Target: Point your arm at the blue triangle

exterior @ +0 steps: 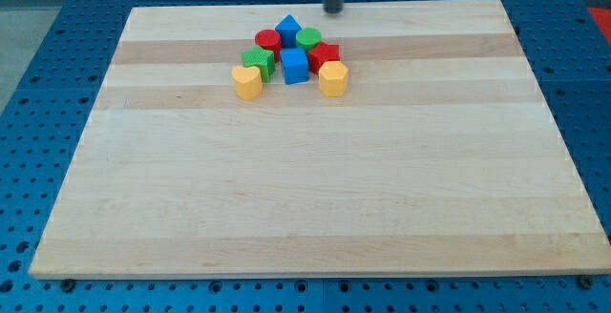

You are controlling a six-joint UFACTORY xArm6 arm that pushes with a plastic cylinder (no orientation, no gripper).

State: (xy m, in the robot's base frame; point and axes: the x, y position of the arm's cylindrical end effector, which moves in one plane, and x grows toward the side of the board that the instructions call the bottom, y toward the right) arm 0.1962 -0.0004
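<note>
1. My tip, the lower end of the straight dark rod, sits at the view's top edge of the pale wooden desk, just inside its rim. I carry no hand at all, so there is nothing to open or close; the rod only pushes or points.
2. All the blocks are bunched in one tight cluster near the view's top, left of centre. The rest of the board lies below them.
3. The blue triangle block stands at the cluster's top point, nearest the desk's far rim. My tip is near it, up and to the view's right, and apart from it. I judge the tip is parked there because the triangle can be approached from this side without disturbing its neighbours.
4. Look of the triangle: solid mid-blue, apex upward, small, edges a little blurred. Its base is hidden behind the blocks in front.
5. Neighbours: red cylinder at its lower left, green cylinder at its lower right, both seeming to touch it or nearly so.
6. Next row: green block, blue cube, red block. Front: a yellow heart block, left, and a yellow hexagon-like block, right.
7. Judgement: a short slide toward the view's left should finish the pointing.
</note>
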